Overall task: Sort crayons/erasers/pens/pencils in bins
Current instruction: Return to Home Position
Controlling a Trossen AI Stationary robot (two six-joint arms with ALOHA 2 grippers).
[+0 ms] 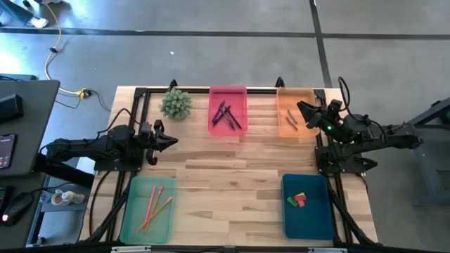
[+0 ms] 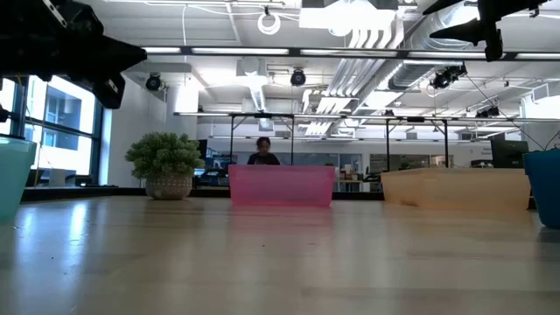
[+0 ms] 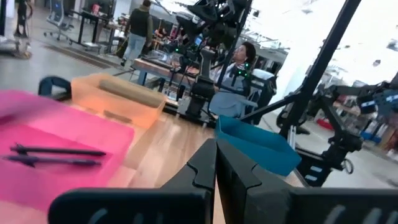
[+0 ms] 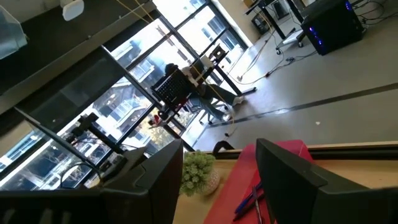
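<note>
A shallow rectangular pink plastic bin (image 1: pixel 239 97) sits at the middle of the far edge of the light wooden table (image 1: pixel 225 176) and holds several thin dark pens (image 1: pixel 228 116), purple and blue, lying crossed. Just to the right of the pink bin stands a like orange bin (image 1: pixel 284 128) with a few short dark crayons (image 1: pixel 291 121) in it. On the pink bin's left is a small green potted plant (image 1: pixel 176 103).

Well nearer the front edge than the pink bin, and off to its left, a pale green bin (image 1: pixel 136 193) holds long thin orange and pink pencils (image 1: pixel 156 205). Opposite it, off to the right, a dark blue bin (image 1: pixel 309 223) holds small stubby red and green erasers (image 1: pixel 298 200).

The left gripper (image 1: pixel 174 140) hangs above the table to the left of the pink bin, pointing toward it, its jaws closed together on nothing. The right gripper (image 1: pixel 301 107) hangs above the orange bin, right of the pink bin, jaws apart and empty.

In the low view a person (image 2: pixel 262 150) shows in the room behind the pink bin.
</note>
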